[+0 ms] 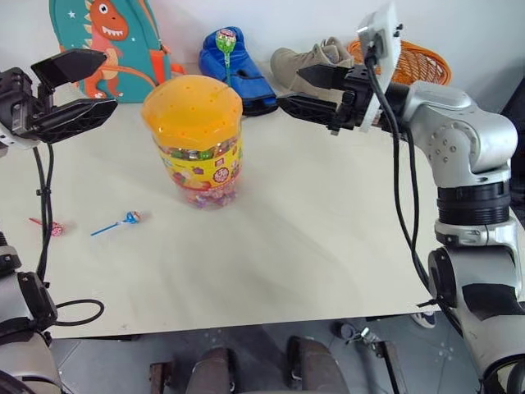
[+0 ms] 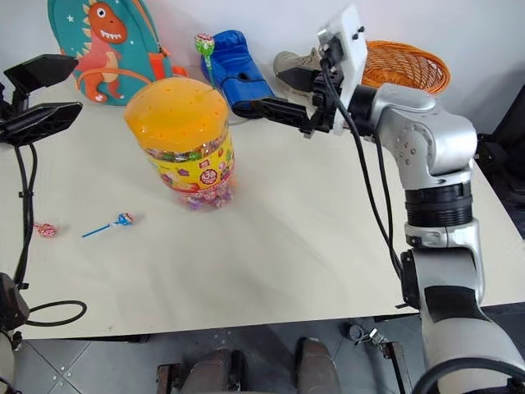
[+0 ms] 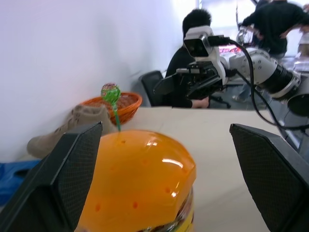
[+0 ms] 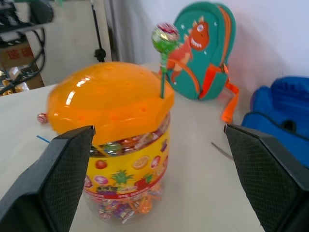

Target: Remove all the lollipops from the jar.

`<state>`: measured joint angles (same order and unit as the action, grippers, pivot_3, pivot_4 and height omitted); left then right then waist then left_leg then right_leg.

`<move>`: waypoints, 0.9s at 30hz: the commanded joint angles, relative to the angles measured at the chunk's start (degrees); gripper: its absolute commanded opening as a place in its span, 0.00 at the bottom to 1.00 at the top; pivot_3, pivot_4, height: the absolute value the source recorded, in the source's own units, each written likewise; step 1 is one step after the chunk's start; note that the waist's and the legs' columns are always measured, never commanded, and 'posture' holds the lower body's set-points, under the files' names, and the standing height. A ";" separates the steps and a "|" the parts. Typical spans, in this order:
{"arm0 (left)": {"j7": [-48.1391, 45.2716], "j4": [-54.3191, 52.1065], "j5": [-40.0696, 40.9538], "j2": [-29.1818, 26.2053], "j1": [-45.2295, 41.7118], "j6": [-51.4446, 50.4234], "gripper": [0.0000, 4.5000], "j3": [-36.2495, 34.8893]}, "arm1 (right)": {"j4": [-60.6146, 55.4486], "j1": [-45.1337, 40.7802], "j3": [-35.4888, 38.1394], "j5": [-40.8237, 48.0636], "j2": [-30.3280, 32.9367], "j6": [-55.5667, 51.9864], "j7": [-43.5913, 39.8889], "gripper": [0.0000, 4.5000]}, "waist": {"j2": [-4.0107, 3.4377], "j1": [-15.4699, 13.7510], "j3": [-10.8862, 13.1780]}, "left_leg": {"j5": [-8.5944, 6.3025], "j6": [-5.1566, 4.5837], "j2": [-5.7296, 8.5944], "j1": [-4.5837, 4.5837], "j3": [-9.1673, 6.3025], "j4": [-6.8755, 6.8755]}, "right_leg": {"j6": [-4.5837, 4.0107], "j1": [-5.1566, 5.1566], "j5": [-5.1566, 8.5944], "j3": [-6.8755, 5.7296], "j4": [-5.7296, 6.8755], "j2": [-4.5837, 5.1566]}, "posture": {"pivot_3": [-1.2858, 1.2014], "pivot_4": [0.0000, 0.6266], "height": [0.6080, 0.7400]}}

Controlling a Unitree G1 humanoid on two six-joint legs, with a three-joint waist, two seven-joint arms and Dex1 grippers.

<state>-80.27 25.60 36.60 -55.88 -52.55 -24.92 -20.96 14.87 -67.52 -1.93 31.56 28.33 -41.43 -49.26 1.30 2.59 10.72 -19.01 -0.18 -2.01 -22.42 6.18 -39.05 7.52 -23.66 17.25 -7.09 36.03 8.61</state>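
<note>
With two lollipops already lying flat on the table, only the green one is left to pull. Going left to right: my left gripper hangs raised, jaws wide apart, holding nothing, left of the jar and about level with its lid. Below it, the red lollipop lies near the table's left edge; the blue-sticked lollipop lies just to its right, both well apart from the jar. The jar stands upright mid-table. The green lollipop stands in a hole at the far right rim of the orange lid, stick near vertical, head well clear above the dome. My right gripper is spread open and empty too, pointing level toward the jar from its right, fingers roughly at lid height.

Judgement: the stick sits on the right gripper's side of the lid, so the right arm is nearer. The pull should run straight up along the stick's axis.
</note>
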 commanded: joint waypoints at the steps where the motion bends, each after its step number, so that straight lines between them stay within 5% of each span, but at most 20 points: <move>1: 0.17 -0.55 -0.51 -2.51 1.47 0.27 1.00 -1.31 | 5.05 -4.37 0.62 -1.84 -2.13 2.36 -0.33 1.00 | 0.00 0.52 0.00 | 0.00 0.00 0.00 0.00 0.00 0.01 | 0.00 0.00 0.00 0.00 0.00 0.00 | 0.52 0.24 1.00; 14: 4.44 -8.48 3.36 -2.68 9.09 -2.41 1.00 -7.10 | 34.72 -20.15 2.73 -8.17 -13.42 14.64 -4.07 1.00 | -0.03 1.32 0.02 | 0.00 0.00 -0.01 -0.01 -0.08 0.06 | 0.00 -0.01 0.00 0.00 0.02 0.00 | 0.52 0.24 1.00; 27: 7.36 -11.79 5.36 -1.36 12.51 -2.24 1.00 -8.87 | 50.62 -27.88 7.36 -11.54 -20.76 24.39 -2.93 1.00 | -0.05 2.60 0.03 | 0.00 0.01 0.00 0.00 -0.21 0.18 | 0.00 -0.01 0.00 -0.03 0.06 -0.01 | 0.52 0.24 1.00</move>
<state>-73.27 15.93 40.46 -56.94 -39.86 -27.73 -28.13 65.67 -92.39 3.83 20.12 8.15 -19.11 -52.59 1.25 5.19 10.75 -19.01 -0.18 -2.02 -22.42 5.97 -38.86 7.52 -23.66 17.25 -7.11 36.08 8.59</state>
